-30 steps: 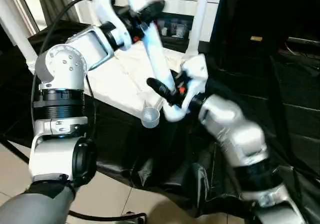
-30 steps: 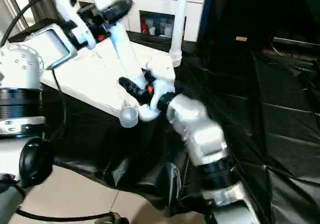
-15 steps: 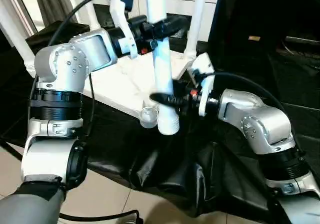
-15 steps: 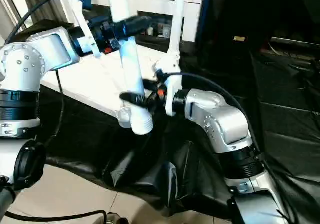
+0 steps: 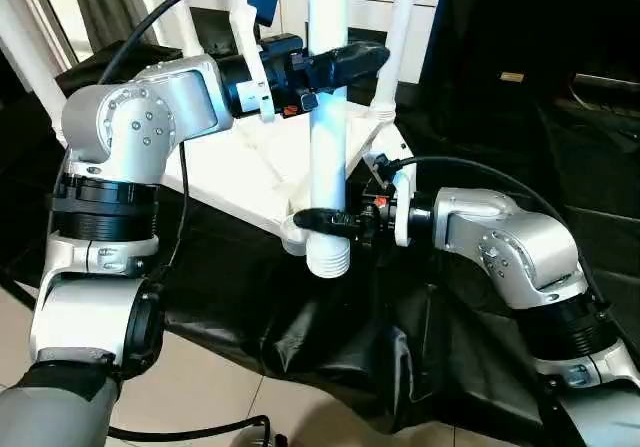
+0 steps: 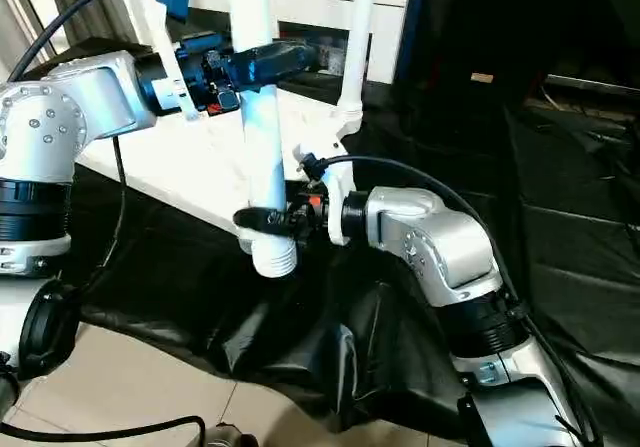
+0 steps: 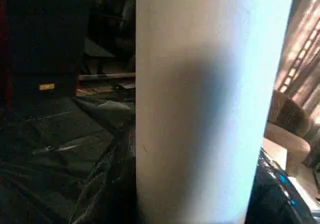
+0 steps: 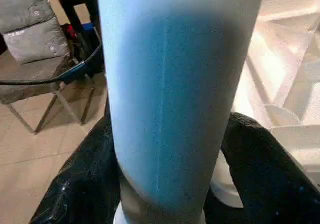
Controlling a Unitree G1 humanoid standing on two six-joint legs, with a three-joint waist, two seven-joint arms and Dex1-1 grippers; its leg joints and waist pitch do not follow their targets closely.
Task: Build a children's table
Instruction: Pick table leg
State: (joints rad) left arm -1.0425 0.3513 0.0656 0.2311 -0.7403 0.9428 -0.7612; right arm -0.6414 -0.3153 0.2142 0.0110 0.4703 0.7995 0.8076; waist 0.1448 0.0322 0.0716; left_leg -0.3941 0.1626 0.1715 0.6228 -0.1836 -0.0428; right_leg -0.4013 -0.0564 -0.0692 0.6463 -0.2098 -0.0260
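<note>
We hold the upright white leg [image 5: 328,157], judged light, stiff and slick, beside the corner socket [image 5: 293,235]: left gripper [image 5: 345,64] clasps high on it, right gripper [image 5: 325,219] clasps near its foot.

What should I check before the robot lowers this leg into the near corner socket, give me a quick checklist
1. Left gripper grips the white leg high up: ok.
2. Right gripper grips it near the threaded end: ok.
3. Leg upright: ok.
4. Threaded end lined up over the corner socket of the tabletop: not ok, it hangs just beside it.
5. Socket free of debris: cannot tell.
6. Fitted legs stand clear: ok.
</note>
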